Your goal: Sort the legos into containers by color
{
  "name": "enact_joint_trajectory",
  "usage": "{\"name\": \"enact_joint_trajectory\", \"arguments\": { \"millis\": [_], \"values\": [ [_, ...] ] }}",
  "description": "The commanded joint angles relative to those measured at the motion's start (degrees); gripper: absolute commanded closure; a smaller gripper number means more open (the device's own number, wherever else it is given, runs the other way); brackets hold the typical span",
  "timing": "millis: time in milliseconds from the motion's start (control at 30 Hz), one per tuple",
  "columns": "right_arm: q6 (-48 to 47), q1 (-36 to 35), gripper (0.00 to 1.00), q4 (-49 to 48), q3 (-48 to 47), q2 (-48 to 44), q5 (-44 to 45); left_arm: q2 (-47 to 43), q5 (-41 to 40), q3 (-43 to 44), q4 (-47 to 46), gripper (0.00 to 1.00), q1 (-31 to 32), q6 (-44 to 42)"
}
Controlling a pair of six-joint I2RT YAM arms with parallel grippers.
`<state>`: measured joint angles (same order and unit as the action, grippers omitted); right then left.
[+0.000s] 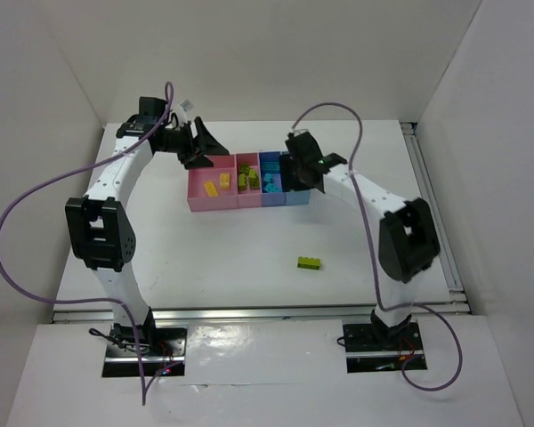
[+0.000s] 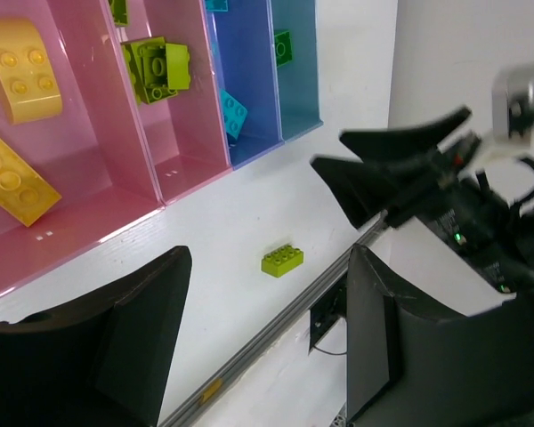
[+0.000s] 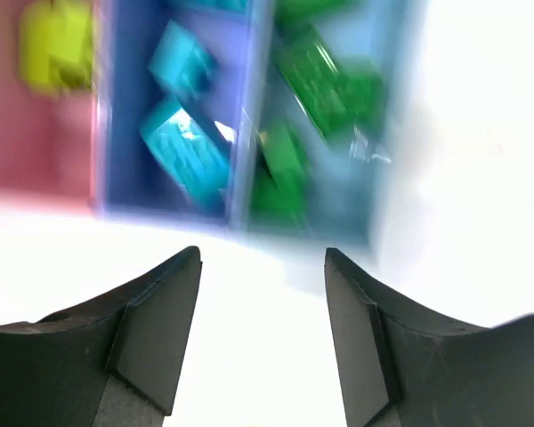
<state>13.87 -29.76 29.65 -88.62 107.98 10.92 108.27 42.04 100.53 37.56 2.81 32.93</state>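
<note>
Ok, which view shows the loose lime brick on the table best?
The left wrist view: the lime brick lies sharp and unobstructed there, large enough to make out its studs. The top view shows the same brick only as a small lime shape, with no stud detail. The right wrist view does not show it.

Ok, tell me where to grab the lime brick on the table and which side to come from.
Best taken by its two long side walls, closing across the short width, straight down from above. The lime brick lies flat, studs up, alone on the table, so nothing should block a top approach.
</note>
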Motion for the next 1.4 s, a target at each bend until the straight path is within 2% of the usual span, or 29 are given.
{"name": "enact_joint_trajectory", "arguments": {
  "millis": [0,33,67,167,233,300,433,700,800,933,1067,1133,1200,1233,1267,1333,1367],
  "values": [
    [4.0,-0.4,0.34,-0.7,12.3,-13.0,2.0,-3.5,0.1,0.2,0.0,0.28,0.0,-1.6],
    [5.5,-0.4,0.31,0.1,15.4,-15.3,2.0,-3.5,0.1,-0.3,0.0,0.28,0.0,-1.6],
    [6.9,-0.4,0.19,0.9,18.1,-19.6,0.4,-3.5,0.1,-0.3,0.0,0.28,0.0,-1.6],
    [11.8,-0.4,0.08,2.4,28.4,-25.2,-5.3,-3.0,0.6,-0.3,0.0,0.28,0.5,-1.6],
    [13.0,-0.4,0.04,2.4,33.9,-26.5,-9.1,-3.0,0.6,-0.9,0.0,0.29,1.1,-1.6],
    [13.0,-0.4,0.04,1.8,36.4,-26.5,-13.9,-3.0,0.6,-0.9,0.0,0.29,1.1,-1.6],
    [8.6,-2.1,0.01,1.2,37.0,-23.4,-15.4,-3.0,0.6,-0.9,0.0,0.29,2.1,-1.6],
    [4.9,-5.3,0.00,-1.4,37.6,-17.0,-26.9,-3.5,0.1,-0.9,0.0,0.29,3.3,-1.0],
    [4.4,-6.9,0.00,0.9,37.6,-16.5,-26.9,-4.0,0.1,-0.9,0.0,0.29,3.3,-1.0],
    [5.4,-9.8,0.00,5.9,35.7,-15.4,-19.1,-4.0,0.1,-0.9,0.0,0.29,3.3,-1.0],
    [8.8,-12.7,0.07,8.7,35.0,-14.6,-11.3,-3.5,0.1,-0.9,-0.6,0.29,3.9,-0.5],
    [10.9,-13.2,0.21,8.7,34.5,-14.6,-8.3,-3.5,0.1,-0.9,-0.6,0.29,3.9,-0.5],
    [11.7,-13.2,0.41,8.7,33.7,-14.1,-7.7,-3.0,0.1,-0.9,-0.6,0.29,3.9,-0.5],
    [12.3,-13.7,0.63,8.7,32.5,-14.1,-7.0,-3.0,0.1,-0.9,-0.6,0.29,4.4,-0.5],
    [12.3,-13.7,0.73,8.7,31.4,-13.6,-5.5,-3.0,0.1,-0.9,-0.6,0.29,4.4,-0.5],
    [12.3,-13.7,0.83,11.2,26.4,-13.6,-3.5,-3.5,-0.8,-0.9,-0.6,0.29,4.4,-0.5],
    [12.3,-13.7,0.86,12.6,24.0,-12.4,0.4,-3.5,-0.8,-0.9,-0.6,0.29,4.4,-0.5]
  ]
}}
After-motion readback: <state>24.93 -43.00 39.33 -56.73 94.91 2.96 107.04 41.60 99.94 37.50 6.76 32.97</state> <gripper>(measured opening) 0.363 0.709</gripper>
